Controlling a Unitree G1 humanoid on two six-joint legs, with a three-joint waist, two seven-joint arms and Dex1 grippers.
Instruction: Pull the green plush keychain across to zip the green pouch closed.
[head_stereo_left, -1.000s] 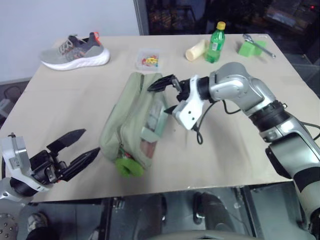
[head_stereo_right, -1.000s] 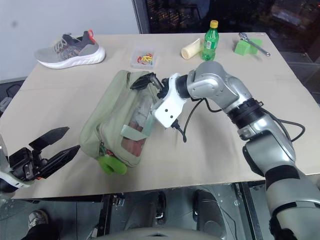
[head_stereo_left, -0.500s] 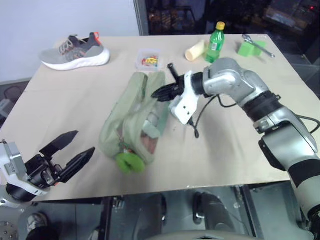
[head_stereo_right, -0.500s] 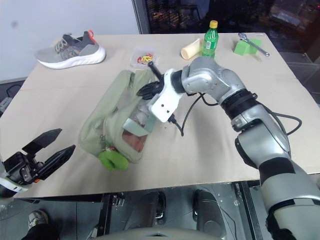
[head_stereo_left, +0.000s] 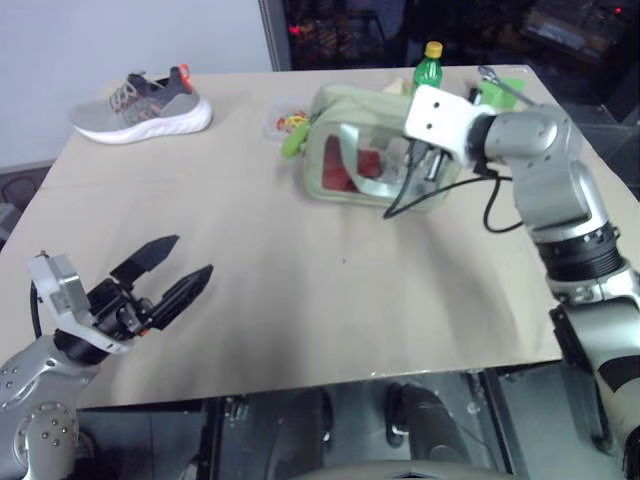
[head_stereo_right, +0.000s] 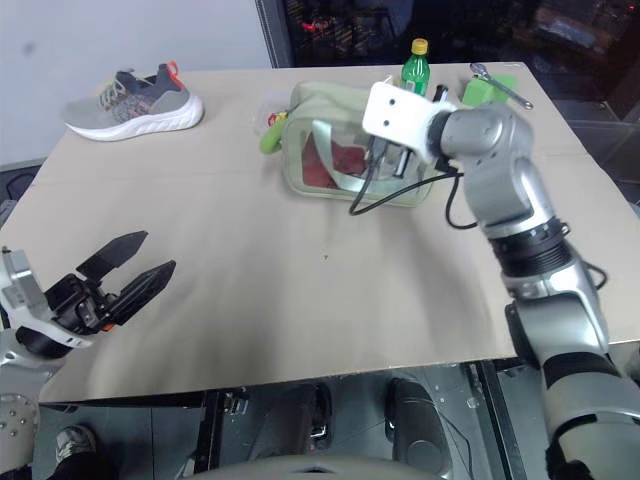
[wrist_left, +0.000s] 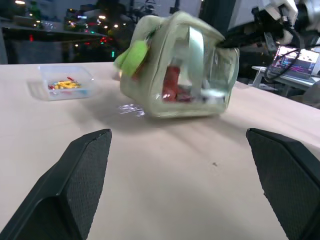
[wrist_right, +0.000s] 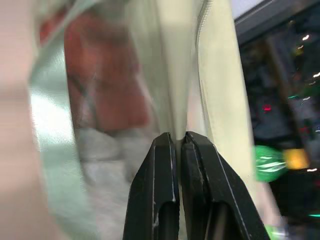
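The green pouch is held up by my right gripper, tilted and just off the far half of the table, its clear side panel showing red items inside. The green plush keychain hangs at the pouch's left end, off the zipper. My right gripper is shut on a pale fabric edge of the pouch at its right end, beside the zipper line. My left gripper is open and holds nothing. It hovers over the near left of the table, well short of the pouch, and points toward it.
A grey sneaker lies at the far left. A small clear box of coloured bits sits just left of the keychain. Behind the pouch stand a green bottle with a yellow cap and a green block.
My right gripper shut on the pouch, rolled over and swung it away and to the right, so the pouch went from lying to being held up, tilted. My left gripper crept forward.
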